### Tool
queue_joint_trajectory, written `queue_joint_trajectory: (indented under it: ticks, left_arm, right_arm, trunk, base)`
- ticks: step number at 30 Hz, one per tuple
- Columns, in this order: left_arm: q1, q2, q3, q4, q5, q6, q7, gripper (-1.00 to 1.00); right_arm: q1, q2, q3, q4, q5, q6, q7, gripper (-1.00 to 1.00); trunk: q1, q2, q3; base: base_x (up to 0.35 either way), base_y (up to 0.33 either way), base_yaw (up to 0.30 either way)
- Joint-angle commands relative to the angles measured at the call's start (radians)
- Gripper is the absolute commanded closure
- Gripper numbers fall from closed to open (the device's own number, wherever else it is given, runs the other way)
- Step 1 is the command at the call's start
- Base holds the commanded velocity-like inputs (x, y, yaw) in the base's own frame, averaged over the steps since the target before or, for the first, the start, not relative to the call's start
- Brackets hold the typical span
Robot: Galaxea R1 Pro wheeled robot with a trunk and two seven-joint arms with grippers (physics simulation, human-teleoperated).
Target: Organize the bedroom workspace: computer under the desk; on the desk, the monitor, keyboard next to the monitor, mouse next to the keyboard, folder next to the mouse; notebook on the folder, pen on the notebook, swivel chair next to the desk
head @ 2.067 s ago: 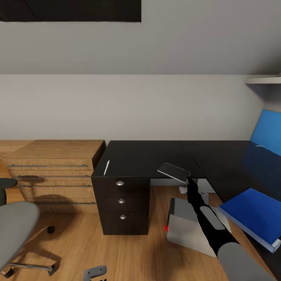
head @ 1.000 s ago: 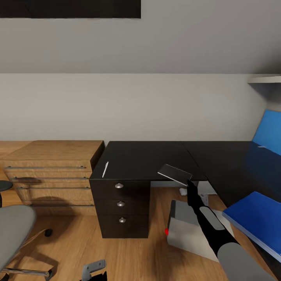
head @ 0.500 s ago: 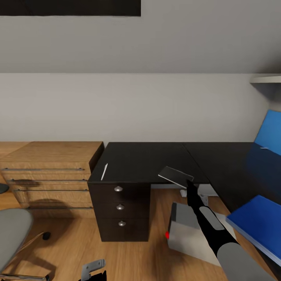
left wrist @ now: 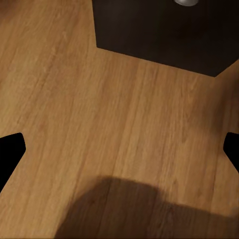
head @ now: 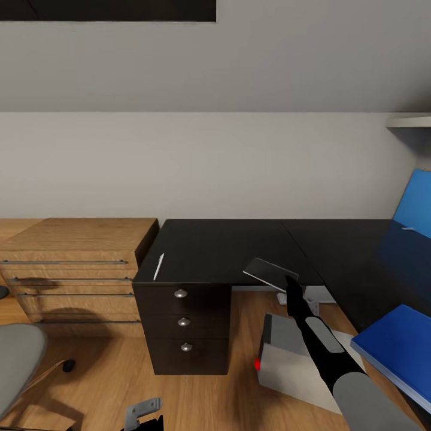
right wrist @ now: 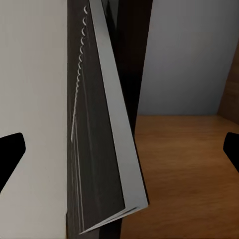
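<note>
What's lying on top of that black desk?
On the desk lies a thin white pen near its left edge; a blue folder rests at the right. A dark spiral notebook held by the right gripper hides a bit of the front edge.

My head camera looks forward and down from mid-distance over the desk [head: 239,245] corner and wood floor [head: 108,371]. My left wrist camera faces that floor closely. My right wrist camera sits very near what seems the notebook [right wrist: 94,144].

pen [head: 158,266] on desk [head: 221,245], computer [head: 293,359] under desk, folder [head: 398,350] right
</note>
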Motion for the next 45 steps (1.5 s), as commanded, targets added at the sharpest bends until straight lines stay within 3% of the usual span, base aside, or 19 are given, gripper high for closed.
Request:
queue_joint_trajectory:
  ticks: [1,14,15,34,45]
  left_arm:
    - [0.0,0.001,-0.002,-0.002,0.004,0.003,0.007,-1.0]
    - [0.0,0.0,-0.001,-0.002,0.005,0.003,0.006,-1.0]
    - [0.0,0.0,-0.001,-0.002,0.006,0.003,0.006,-1.0]
    - [0.0,0.001,-0.001,-0.002,0.007,0.003,0.008,-1.0]
    - [0.0,-0.001,-0.004,-0.001,0.004,0.003,0.009,-1.0]
  right_arm:
    - [-0.001,-0.001,0.007,0.001,-0.01,-0.007,0.004,-1.0]
    - [-0.001,-0.001,0.007,0.0,-0.01,-0.007,0.003,-1.0]
    - [-0.001,-0.001,0.008,0.0,-0.01,-0.007,0.003,1.0]
    - [-0.001,-0.001,0.006,-0.003,-0.008,-0.01,0.004,1.0]
    - [-0.001,-0.001,0.013,-0.077,0.008,-0.012,0.02,1.0]
  trunk:
    - [0.0,0.0,-0.001]
    - [0.0,0.0,-0.001]
    - [0.0,0.0,-0.001]
    - [0.0,0.0,-0.001]
    - [-0.042,0.077,0.034]
  base:
    - [0.017,0.0,0.0]
    - [0.004,0.0,0.0]
    - [0.0,0.0,0.0]
    - [0.0,0.0,0.0]
    - [0.0,0.0,0.0]
